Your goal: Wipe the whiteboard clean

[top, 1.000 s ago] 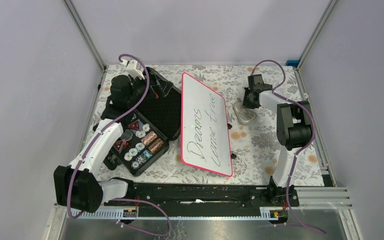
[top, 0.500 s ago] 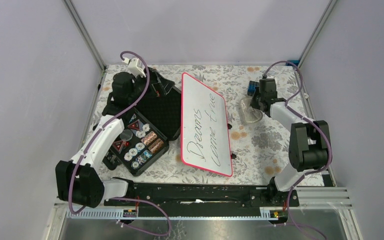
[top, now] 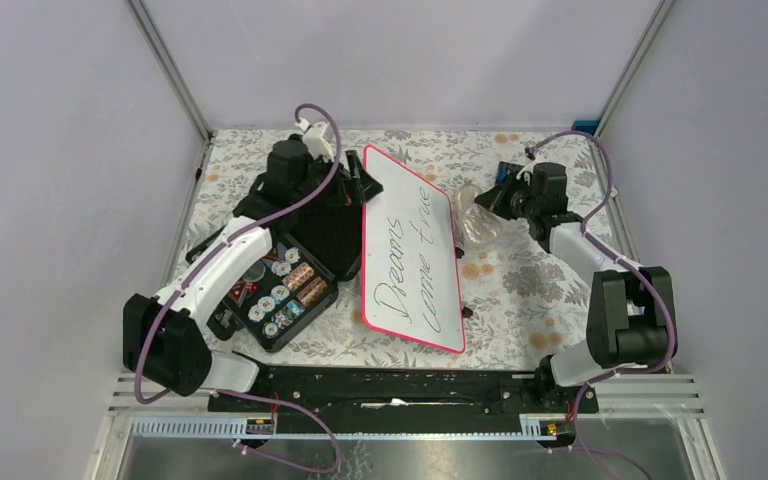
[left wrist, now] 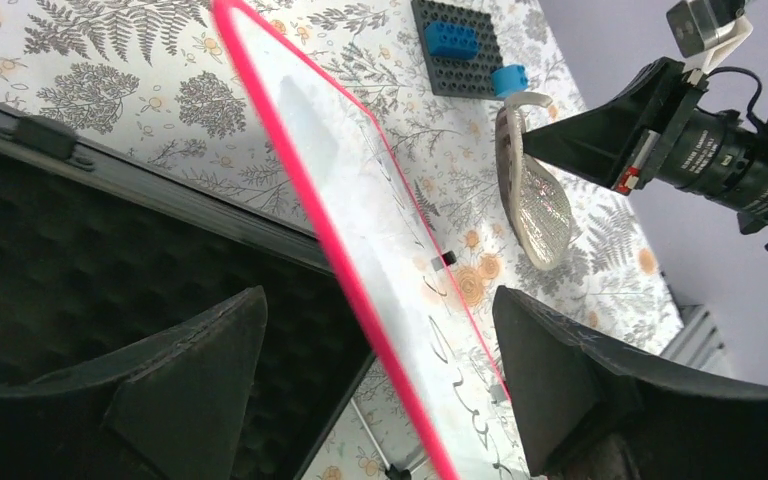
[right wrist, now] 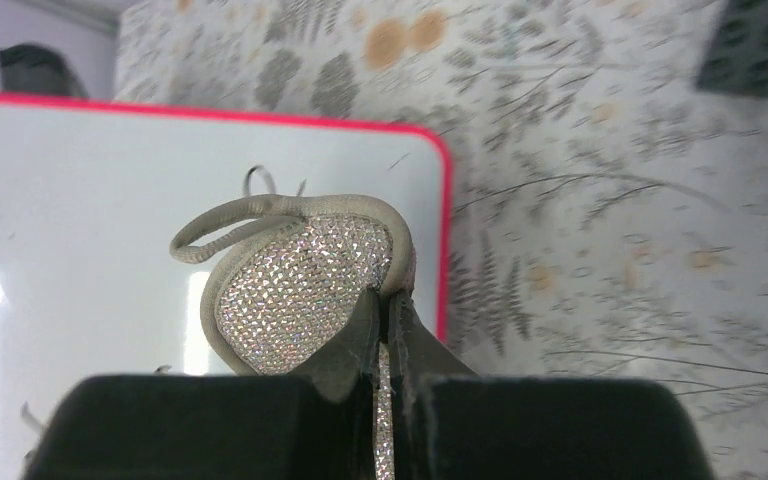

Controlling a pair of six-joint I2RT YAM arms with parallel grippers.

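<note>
I'm watching the whiteboard running off the left wrist view's bottom edge at its near end, its handwriting showing blurred; the right gripper is hiding part of the glittery scrubbing pad.

The whiteboard lies mid-table. An open case sits to its left, against its left edge, with small pieces in the case's near half. Just right of the whiteboard's far end, the right gripper grips a scrubbing pad; farther right lies a brick plate. The left gripper straddles the whiteboard's far left corner.
</note>
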